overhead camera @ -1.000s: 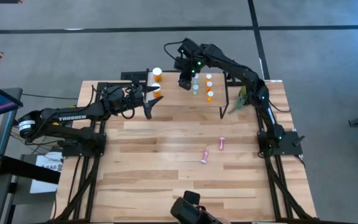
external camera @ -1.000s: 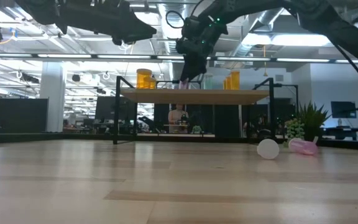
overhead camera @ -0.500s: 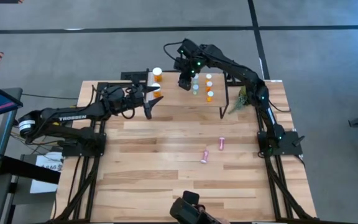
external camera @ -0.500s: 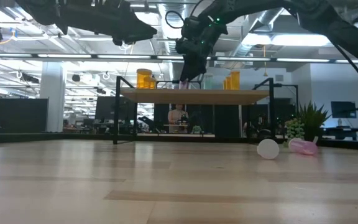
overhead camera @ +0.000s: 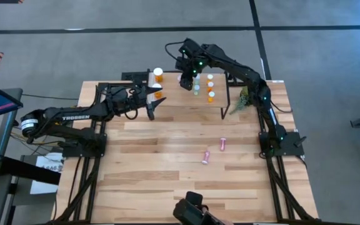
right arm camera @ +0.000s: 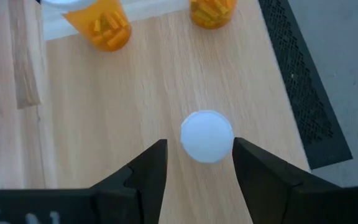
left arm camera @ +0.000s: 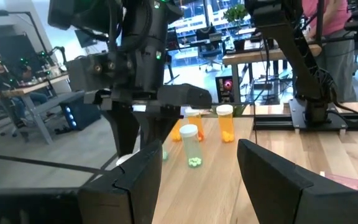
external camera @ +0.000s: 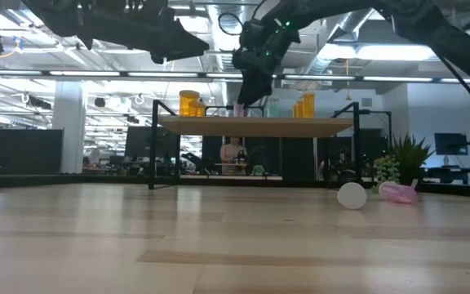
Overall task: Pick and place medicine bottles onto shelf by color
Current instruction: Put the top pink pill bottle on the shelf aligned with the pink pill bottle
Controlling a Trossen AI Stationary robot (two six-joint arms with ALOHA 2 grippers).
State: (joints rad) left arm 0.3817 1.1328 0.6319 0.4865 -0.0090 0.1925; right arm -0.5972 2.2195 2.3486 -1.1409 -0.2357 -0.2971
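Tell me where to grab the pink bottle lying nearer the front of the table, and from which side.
Grip the pink bottle across the middle of its round body, coming straight down from above. It lies on its side on the workbench, so fingers closing across its short width should hold; along its length it would likely slip or roll.

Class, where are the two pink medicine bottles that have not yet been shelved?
In the high view, both pink bottles lie on their sides on the workbench, right of centre, well in front of the shelf.
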